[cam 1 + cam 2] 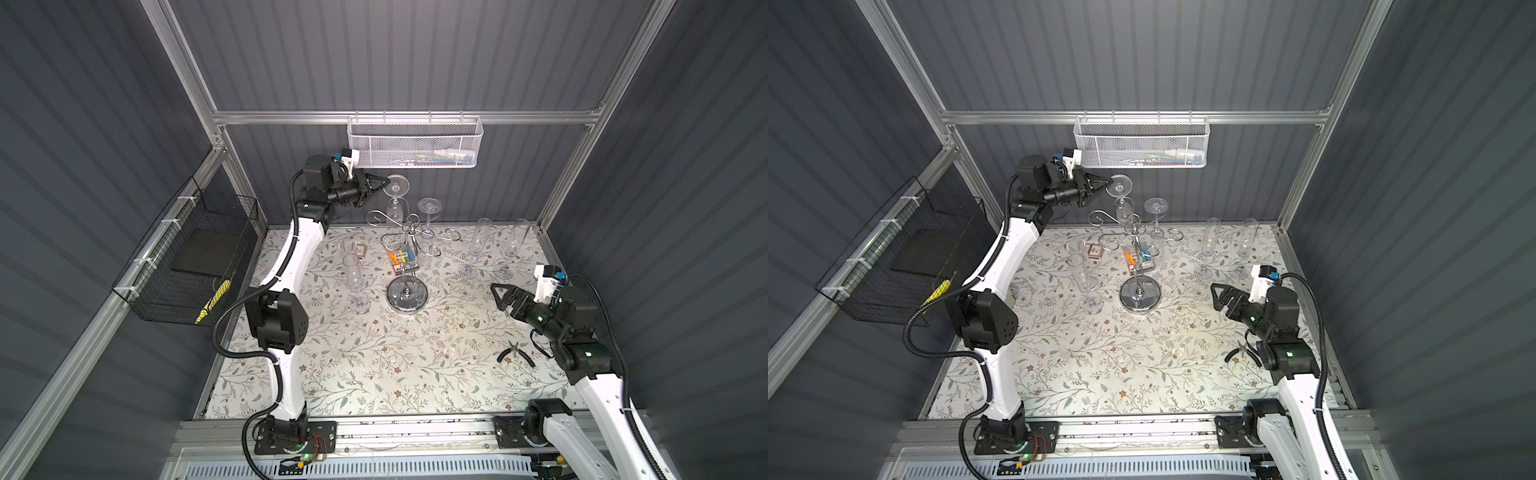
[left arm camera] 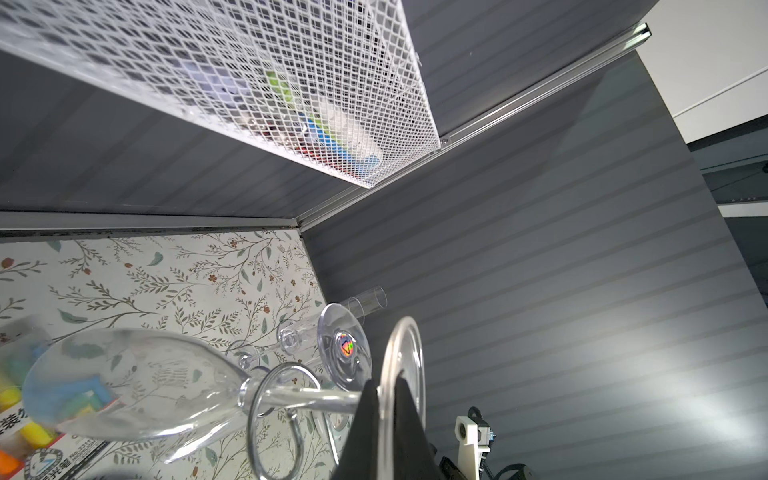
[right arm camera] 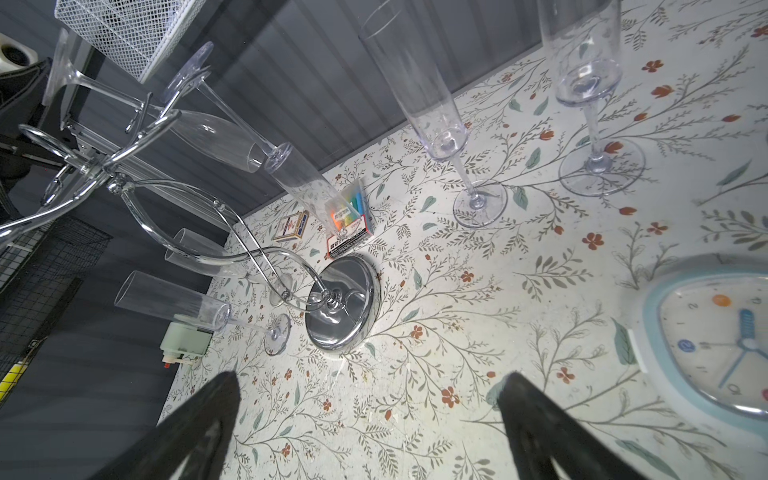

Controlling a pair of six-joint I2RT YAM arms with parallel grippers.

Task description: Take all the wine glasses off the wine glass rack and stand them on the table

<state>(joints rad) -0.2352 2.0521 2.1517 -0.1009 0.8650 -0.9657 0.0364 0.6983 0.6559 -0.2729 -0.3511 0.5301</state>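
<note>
The left hand (image 1: 380, 185) is pinching the round foot of the wine glass (image 1: 395, 203). Its fingers (image 2: 409, 419) are closing narrowly on the two faces of the foot's rim. The glass is hanging upside down below the fingertips, bowl lowest. In the left wrist view its stem is passing through a curled arm of the wine glass rack (image 1: 400, 302), so the glass is sitting in the rack, not clear of it. The white mesh basket (image 1: 413, 141) is hanging just above this hand. Past the held glass, a champagne flute (image 1: 429, 212) is hanging foot-up from another arm of the rack. The rack's mirror base is standing on the floral surface (image 1: 374, 365), well below the hand.

The right hand (image 1: 500, 300) is hovering well above the surface, spread wide with nothing between its fingers. It is pointing toward the rack's base and is well apart from it. Two upright flutes (image 1: 478, 245) are standing beyond it, toward the back wall. Pliers (image 1: 513, 353) are lying back beside its arm. In the right wrist view, a clock (image 3: 719, 332) is lying near one finger.
</note>
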